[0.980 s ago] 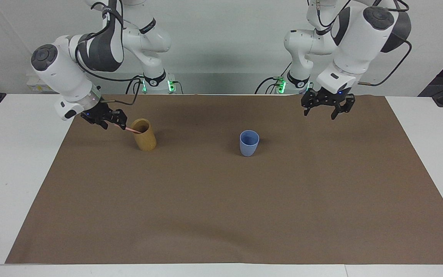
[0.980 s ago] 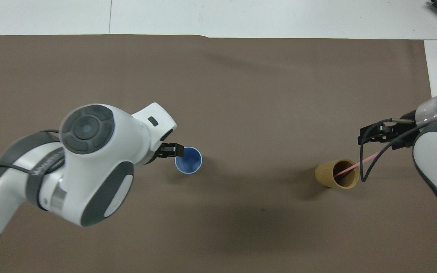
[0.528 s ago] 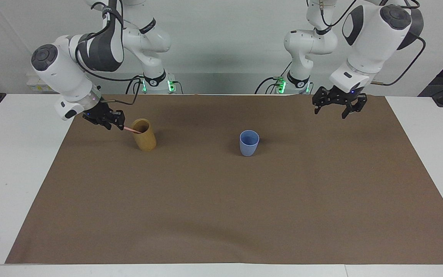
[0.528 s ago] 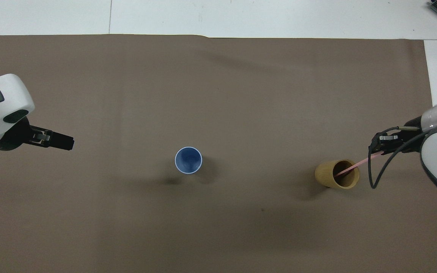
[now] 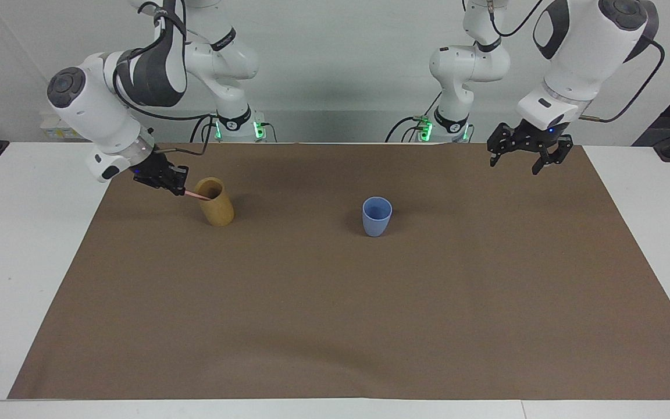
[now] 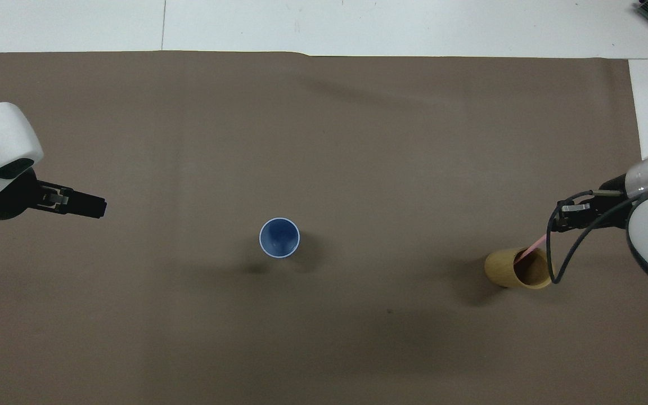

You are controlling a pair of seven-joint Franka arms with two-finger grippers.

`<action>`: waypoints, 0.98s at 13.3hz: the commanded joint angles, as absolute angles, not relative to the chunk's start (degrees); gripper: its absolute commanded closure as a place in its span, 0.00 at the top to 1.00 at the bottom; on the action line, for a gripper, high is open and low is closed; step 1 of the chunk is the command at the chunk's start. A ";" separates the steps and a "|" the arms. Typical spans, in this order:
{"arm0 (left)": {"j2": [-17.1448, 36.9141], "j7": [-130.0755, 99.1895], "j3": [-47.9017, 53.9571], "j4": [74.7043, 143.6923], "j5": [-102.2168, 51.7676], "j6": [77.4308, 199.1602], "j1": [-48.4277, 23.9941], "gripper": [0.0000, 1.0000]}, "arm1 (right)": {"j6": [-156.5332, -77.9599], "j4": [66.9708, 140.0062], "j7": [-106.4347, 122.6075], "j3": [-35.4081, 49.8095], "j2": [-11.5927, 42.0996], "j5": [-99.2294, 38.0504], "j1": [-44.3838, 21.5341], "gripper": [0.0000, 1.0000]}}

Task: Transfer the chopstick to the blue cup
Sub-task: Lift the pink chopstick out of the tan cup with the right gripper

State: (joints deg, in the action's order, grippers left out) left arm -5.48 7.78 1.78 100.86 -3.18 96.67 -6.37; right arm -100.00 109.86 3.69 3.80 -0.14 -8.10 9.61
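Note:
The pale pink chopstick [image 5: 198, 197] leans out of the tan bamboo cup [image 5: 214, 202], its lower end inside the cup. My right gripper [image 5: 175, 185] is shut on the stick's upper end, just beside the cup's rim toward the right arm's end of the table. In the overhead view the stick [image 6: 532, 248] runs from the right gripper [image 6: 556, 223] into the bamboo cup [image 6: 518, 270]. The light-blue cup [image 5: 377, 216] stands upright and empty mid-mat; it also shows in the overhead view [image 6: 279, 238]. My left gripper [image 5: 522, 162] hangs open in the air over the mat's left-arm end, well apart from the blue cup; it also shows in the overhead view [image 6: 99, 208].
A brown mat [image 5: 335, 326] covers most of the white table [image 5: 15, 262]. Both cups stand on it in the half nearer the robots. A loose black cable [image 6: 552, 253] hangs from the right wrist over the bamboo cup.
My left gripper has drawn away from over the blue cup toward the left arm's end. My right gripper closed on the chopstick, and the bamboo cup slid a little toward the right arm's end.

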 commanded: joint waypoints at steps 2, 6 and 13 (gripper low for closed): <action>-5.97 8.26 2.46 99.58 1.21 94.05 -5.45 1.00 | -97.39 107.77 5.54 4.04 -1.32 -11.60 10.46 0.00; -6.24 7.91 2.29 99.58 1.76 93.78 -5.36 1.00 | -95.89 106.09 5.19 4.22 -4.65 -11.60 10.20 0.00; -6.59 8.09 2.20 98.88 1.58 93.69 -5.36 1.00 | -91.50 102.83 3.87 5.45 -12.91 -11.51 9.32 0.00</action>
State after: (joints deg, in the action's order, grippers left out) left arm -6.26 7.78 1.68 99.51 0.73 94.76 -6.25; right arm -92.25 102.72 3.73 5.00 -10.63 -10.05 9.16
